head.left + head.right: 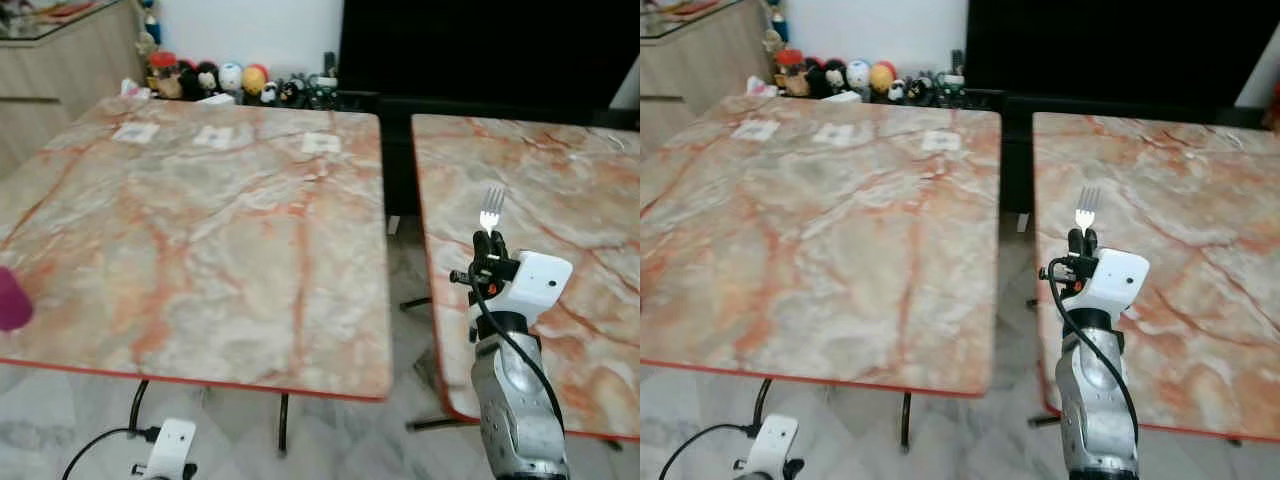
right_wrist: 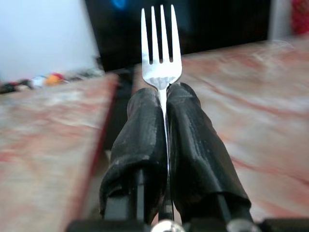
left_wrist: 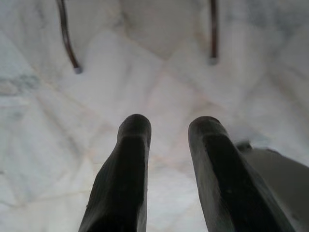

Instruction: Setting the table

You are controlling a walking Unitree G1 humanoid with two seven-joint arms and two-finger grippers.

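fork: silver, four tines pointing forward, held about level, handle sitting pinched between right gripper fingers

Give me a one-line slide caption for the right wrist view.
Right gripper shut on a silver fork, tines pointing forward, between two marble tables.

Toy figures (beside dark screen)
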